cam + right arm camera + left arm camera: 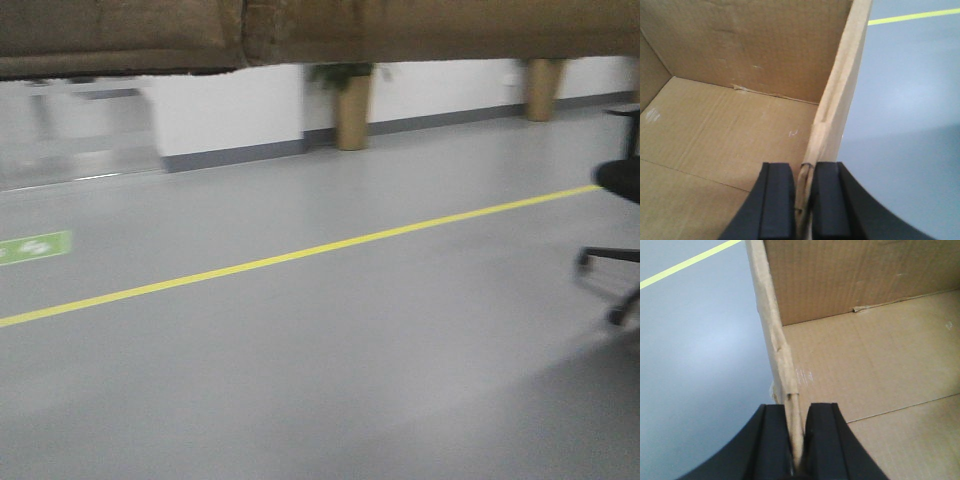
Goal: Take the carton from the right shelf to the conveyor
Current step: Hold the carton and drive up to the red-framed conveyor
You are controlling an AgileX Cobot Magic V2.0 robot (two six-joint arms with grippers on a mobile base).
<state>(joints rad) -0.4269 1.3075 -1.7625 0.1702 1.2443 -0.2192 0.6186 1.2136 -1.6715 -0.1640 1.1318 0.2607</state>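
Observation:
The tan corrugated carton (300, 35) fills the top edge of the front view, held up above the grey floor. In the left wrist view my left gripper (797, 440) is shut on the carton's left wall (775, 340), one finger outside and one inside; the carton's open inside (875, 370) is empty. In the right wrist view my right gripper (804, 200) is shut on the carton's right wall (840, 100), with the empty inside (725, 125) to its left. The right shelf and the conveyor are out of view.
A yellow floor line (300, 255) runs across the grey floor (320, 380). A black office chair (618, 230) stands at the right edge. A tan planter (352, 110) stands against the white back wall, and a green floor sign (35, 246) lies at the left.

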